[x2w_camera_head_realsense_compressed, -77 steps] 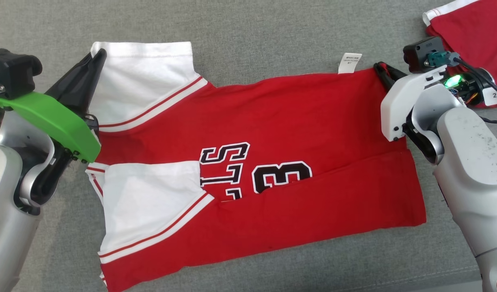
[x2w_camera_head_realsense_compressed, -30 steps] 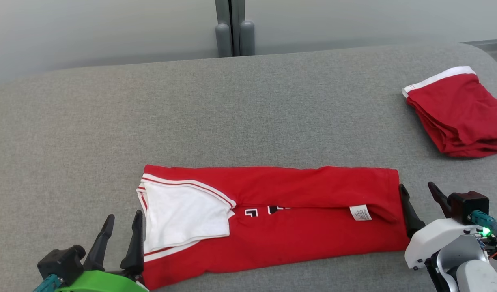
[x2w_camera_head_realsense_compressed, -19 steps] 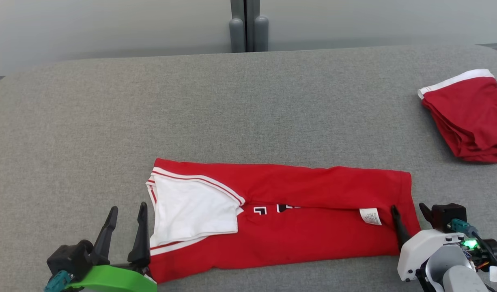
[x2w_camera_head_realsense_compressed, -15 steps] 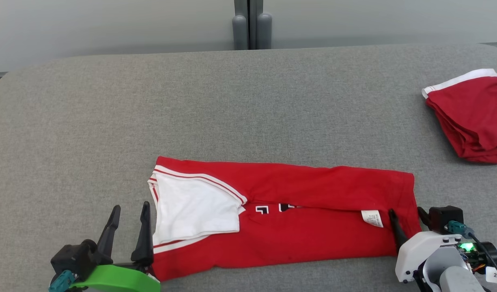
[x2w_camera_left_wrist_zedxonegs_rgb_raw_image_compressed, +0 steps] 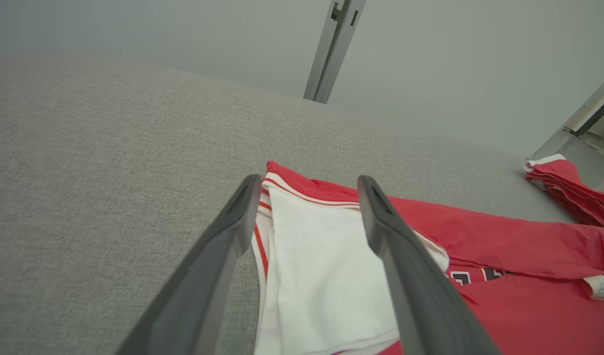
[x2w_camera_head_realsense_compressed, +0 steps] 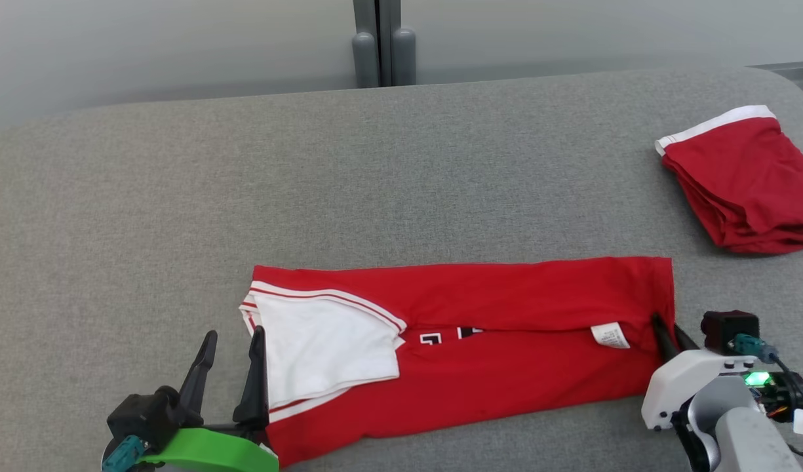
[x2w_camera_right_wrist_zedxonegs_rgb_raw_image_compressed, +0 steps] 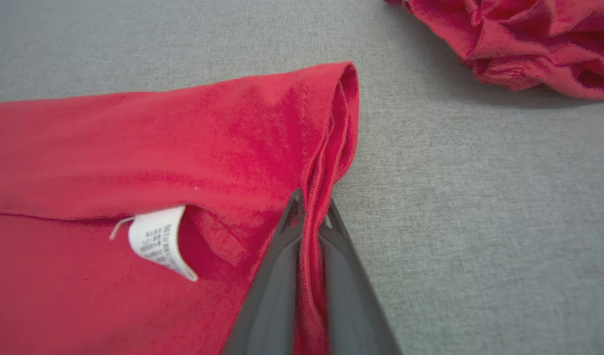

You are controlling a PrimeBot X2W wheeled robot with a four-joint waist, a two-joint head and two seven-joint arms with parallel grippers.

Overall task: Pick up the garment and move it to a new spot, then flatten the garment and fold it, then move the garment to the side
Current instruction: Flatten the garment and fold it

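The left claw point(x2w_camera_head_realsense_compressed: 235, 333) stands with its two dark fingers spread wide and nothing clamped between them. In the left wrist view the white sleeve panel with red piping point(x2w_camera_left_wrist_zedxonegs_rgb_raw_image_compressed: 326, 276) lies between and just beyond its fingers; whether either finger touches it I cannot tell. The right claw point(x2w_camera_head_realsense_compressed: 663, 324) is closed on cloth. In the right wrist view a ridge of red fabric is gathered up between the two fingers point(x2w_camera_right_wrist_zedxonegs_rgb_raw_image_compressed: 277, 276) at the hem end.

Between the claws lies the red knit jersey with black-and-white lettering point(x2w_camera_head_realsense_compressed: 506, 295), folded lengthwise into a long band flat on the grey fabric-covered surface point(x2w_camera_head_realsense_compressed: 309, 183). Its white care label point(x2w_camera_head_realsense_compressed: 609, 335) sits just left of the right claw's tips.

The jersey looks light, limp and without stiffness, so it should sag between two holds, and its stacked layers may slide apart. The ends are the sensible places to grip, pinching through every layer. At the left claw the loose sleeve flap could lift alone, so a deeper bite past the piping seems wiser. I cannot tell whether the right claw's pinch takes all layers.

Well beyond the right claw rests a second folded red garment with a white band point(x2w_camera_head_realsense_compressed: 742, 183), and farther back stands a grey post point(x2w_camera_head_realsense_compressed: 375, 39).
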